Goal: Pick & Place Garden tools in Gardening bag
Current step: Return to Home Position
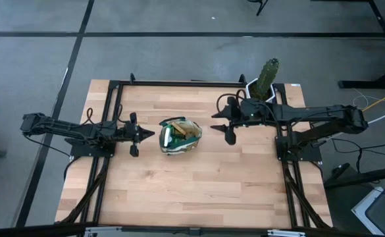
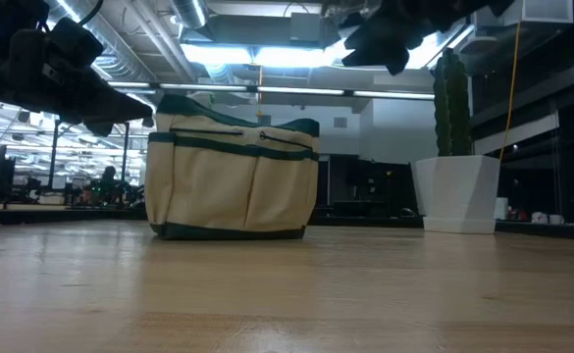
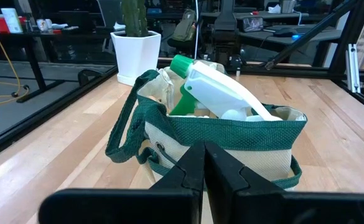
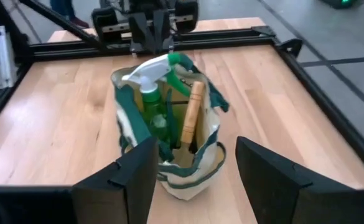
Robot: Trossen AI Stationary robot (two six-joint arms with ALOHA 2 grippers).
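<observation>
The beige gardening bag (image 1: 179, 136) with green trim stands on its base on the table's middle, also in the low view (image 2: 233, 176). In it stand a white-and-green spray bottle (image 4: 149, 79) and a pale wooden tool handle (image 4: 192, 115); the spray head also shows in the left wrist view (image 3: 222, 87). My left gripper (image 1: 151, 134) is shut and empty, just left of the bag, raised above the table. My right gripper (image 1: 221, 127) is open and empty, right of the bag and above the table.
A potted cactus in a white faceted pot (image 1: 266, 82) stands at the table's far right, also in the low view (image 2: 455, 191). Black frame rails (image 1: 106, 118) run along the table's left, right and far sides. Bare wood lies toward the near edge (image 1: 192, 191).
</observation>
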